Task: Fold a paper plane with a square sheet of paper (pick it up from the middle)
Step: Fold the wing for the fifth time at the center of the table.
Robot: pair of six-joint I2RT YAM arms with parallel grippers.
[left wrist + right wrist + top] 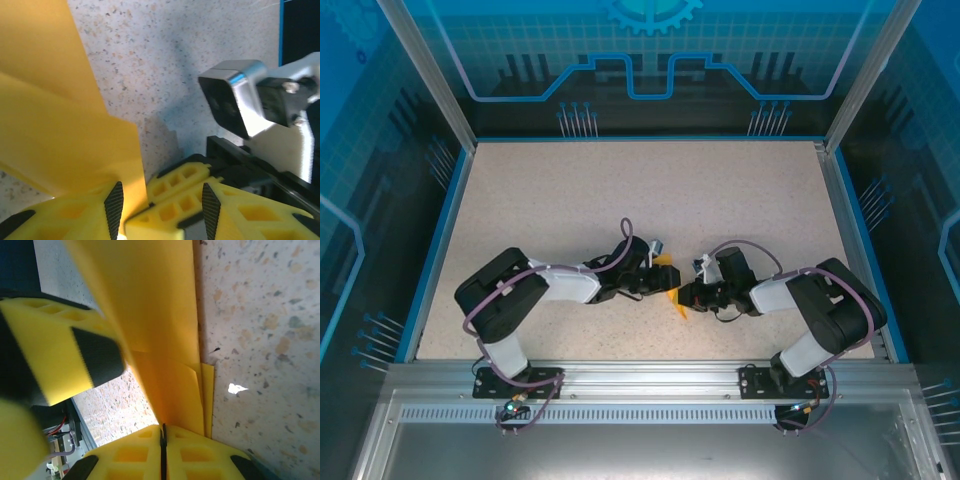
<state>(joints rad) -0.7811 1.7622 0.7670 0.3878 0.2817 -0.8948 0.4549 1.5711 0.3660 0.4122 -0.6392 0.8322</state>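
Folding is looking part-way done: the square sheet of paper (150, 315) is showing not as a flat square but as stacked orange-yellow layers with stepped edges, and a pointed dart is already appearing. It is sitting between the two grippers, over the near middle of the table (620, 190), and seems to be standing up off the speckled surface rather than lying flat on it. The right gripper (162, 442) is pinching the layered edge, its jaws pressed together with the paper running straight out of the seam between them. The left gripper (160, 200) is standing about half open. The paper's lower corner is dropping in beside one of its pads (114, 202), though whether that pad is touching the sheet I cannot tell, and the right gripper's closed tips are poking in between the left jaws as well. As I judge it, the step in hand is a re-grip ahead of the next crease. The next move is therefore calling for the left jaws closing on the free flap close by the right pinch, without dragging the layers out of register.
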